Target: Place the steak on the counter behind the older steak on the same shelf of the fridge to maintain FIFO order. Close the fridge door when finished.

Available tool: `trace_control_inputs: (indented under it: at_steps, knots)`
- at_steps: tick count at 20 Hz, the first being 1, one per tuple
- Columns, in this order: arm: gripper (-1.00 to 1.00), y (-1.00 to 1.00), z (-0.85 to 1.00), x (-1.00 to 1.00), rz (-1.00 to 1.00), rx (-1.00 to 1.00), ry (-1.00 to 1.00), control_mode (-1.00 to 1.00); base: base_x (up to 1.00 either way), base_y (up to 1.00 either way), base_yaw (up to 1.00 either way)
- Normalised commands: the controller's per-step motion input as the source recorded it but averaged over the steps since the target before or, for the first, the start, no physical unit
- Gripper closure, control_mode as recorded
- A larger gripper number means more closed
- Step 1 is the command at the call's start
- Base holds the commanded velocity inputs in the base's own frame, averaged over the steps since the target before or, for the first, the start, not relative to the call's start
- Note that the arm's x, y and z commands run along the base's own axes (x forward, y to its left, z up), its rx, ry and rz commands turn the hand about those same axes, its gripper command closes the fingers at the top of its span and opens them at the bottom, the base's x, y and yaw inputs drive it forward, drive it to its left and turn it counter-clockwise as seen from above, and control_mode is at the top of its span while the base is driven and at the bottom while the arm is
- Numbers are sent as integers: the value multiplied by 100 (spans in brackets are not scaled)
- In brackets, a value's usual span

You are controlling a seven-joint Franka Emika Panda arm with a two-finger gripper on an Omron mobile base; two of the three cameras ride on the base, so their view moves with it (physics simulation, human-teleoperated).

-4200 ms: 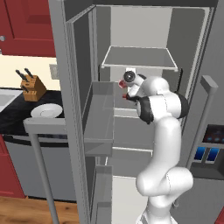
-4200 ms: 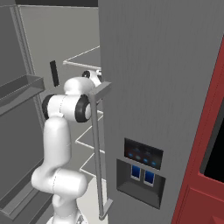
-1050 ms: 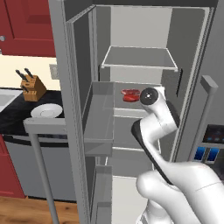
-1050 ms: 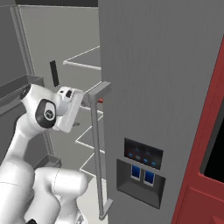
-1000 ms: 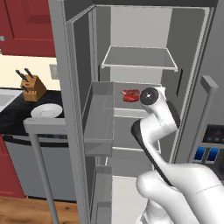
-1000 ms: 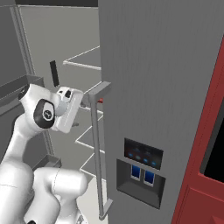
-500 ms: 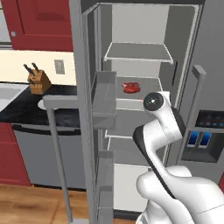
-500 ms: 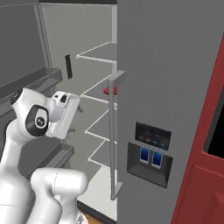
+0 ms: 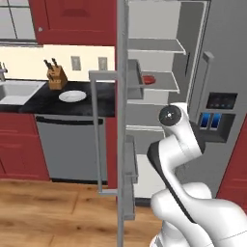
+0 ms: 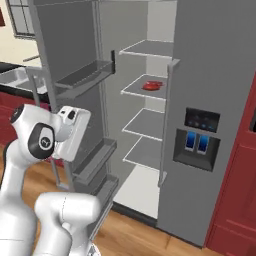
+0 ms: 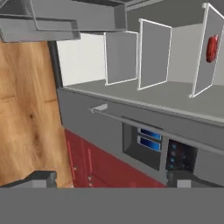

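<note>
Dark red steak lies on the second shelf inside the open fridge; it is also seen in the right base view and in the hand view. Whether it is one slab or two I cannot tell. The fridge door stands wide open, edge-on, its inner bins facing the shelves. My gripper is open with nothing between its fingertips, well back from the shelves and low, in front of the fridge. The black counter lies to the left.
A white plate, a knife block and a sink are on the counter. The dispenser door is shut at the right. A dishwasher sits under the counter. Wooden floor spreads in front.
The whole picture has shifted: the base has backed away from the fridge, so it looks smaller and farther. The gripper stays open and empty, and the steak rests on its shelf.
</note>
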Motion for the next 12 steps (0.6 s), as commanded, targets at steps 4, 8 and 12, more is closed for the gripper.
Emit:
trace_control_inputs:
  at_steps: [4, 8, 12]
  knots:
    - [-100, 0, 0, 0, 0, 0, 0, 100, -55, 66, -22]
    - [-100, 0, 0, 0, 0, 0, 0, 100, -47, 56, -30]
    - [-100, 0, 0, 0, 0, 0, 0, 100, -24, 67, -34]
